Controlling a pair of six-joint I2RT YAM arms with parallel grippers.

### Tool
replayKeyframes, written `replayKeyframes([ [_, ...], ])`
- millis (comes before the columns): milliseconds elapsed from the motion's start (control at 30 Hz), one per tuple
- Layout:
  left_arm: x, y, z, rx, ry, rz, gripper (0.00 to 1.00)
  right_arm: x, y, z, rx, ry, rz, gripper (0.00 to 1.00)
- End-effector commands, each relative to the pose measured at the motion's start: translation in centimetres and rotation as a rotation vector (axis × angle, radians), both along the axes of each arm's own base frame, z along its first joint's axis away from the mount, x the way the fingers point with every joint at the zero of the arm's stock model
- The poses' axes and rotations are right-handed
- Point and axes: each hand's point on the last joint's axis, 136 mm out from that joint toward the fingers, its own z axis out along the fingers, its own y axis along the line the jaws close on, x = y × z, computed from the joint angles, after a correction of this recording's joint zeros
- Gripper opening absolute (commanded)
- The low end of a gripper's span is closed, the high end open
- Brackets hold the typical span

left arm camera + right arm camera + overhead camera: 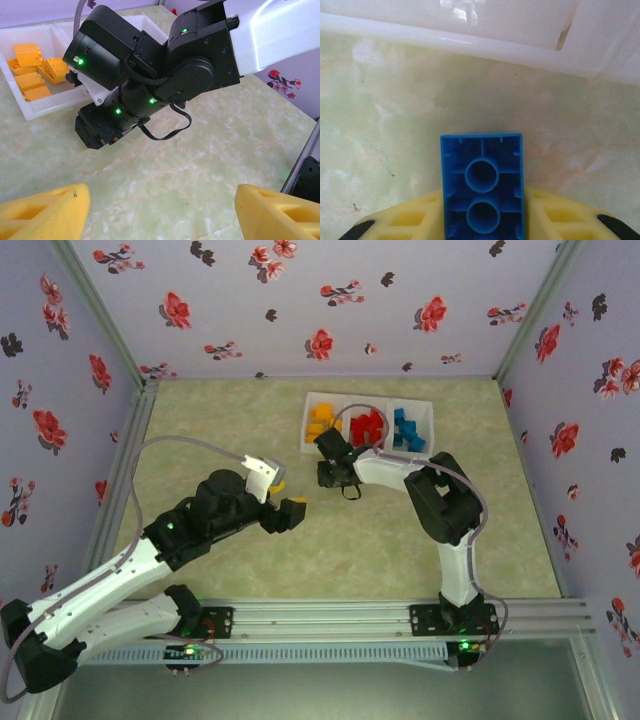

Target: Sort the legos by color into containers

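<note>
The left claw (288, 497) has its fingers apart and empty over the bench (220, 420), at 8 o'clock from the right claw (335, 475). The right claw is clamped on one blue lego (482, 185), at 7 o'clock from the white tray (420, 406). The tray holds yellow legos (322, 420), red legos (366, 426) and blue legos (406, 430).

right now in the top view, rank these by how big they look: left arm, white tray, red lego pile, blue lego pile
1. left arm, though it sits nearer the camera
2. white tray
3. red lego pile and blue lego pile look about alike, so no ranking between them
</note>
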Motion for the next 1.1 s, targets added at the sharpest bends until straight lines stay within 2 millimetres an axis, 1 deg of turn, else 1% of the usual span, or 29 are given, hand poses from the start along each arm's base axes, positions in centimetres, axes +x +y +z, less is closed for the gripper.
replayKeyframes([
  [0, -0.5, 0.0, 0.1, 0.010, -0.021, -0.027, 0.77, -0.5, -1.1, 0.6, -0.055, -0.006, 0.007, 0.35],
  [67, -0.5, 0.0, 0.1, 0.011, -0.021, -0.027, 0.77, -0.5, -1.3, 1.4, -0.055, -0.019, 0.009, 0.33],
  [267, -0.5, -0.1, 0.5, 0.008, -0.024, -0.030, 0.77, -0.8, -1.9, 5.0, -0.032, -0.074, 0.025, 0.30],
  [433, -0.5, -0.1, 0.6, 0.006, -0.026, -0.029, 0.77, -1.4, -3.0, 8.2, -0.031, -0.124, 0.032, 0.29],
  [533, -0.5, -0.3, 0.7, 0.007, -0.024, -0.033, 0.77, -1.5, -4.1, 10.3, -0.030, -0.160, 0.030, 0.29],
  [667, -0.4, -0.6, 0.7, 0.012, -0.025, -0.039, 0.77, -1.0, -6.8, 13.3, -0.028, -0.207, 0.001, 0.29],
  [767, -0.3, -0.8, 0.7, 0.013, -0.025, -0.042, 0.77, 0.0, -9.8, 15.2, -0.035, -0.237, -0.041, 0.29],
  [833, -0.3, -0.9, 0.6, 0.015, -0.022, -0.044, 0.77, 0.7, -11.8, 16.0, -0.043, -0.249, -0.074, 0.29],
  [900, -0.3, -1.0, 0.7, 0.013, -0.024, -0.045, 0.77, 1.9, -14.2, 16.5, -0.047, -0.254, -0.119, 0.30],
  [967, -0.3, -1.2, 0.6, 0.015, -0.022, -0.048, 0.77, 3.2, -16.0, 16.6, -0.041, -0.247, -0.155, 0.30],
  [1067, -0.3, -1.4, 0.7, 0.016, -0.022, -0.052, 0.77, 5.5, -18.5, 16.1, -0.052, -0.234, -0.205, 0.30],
])
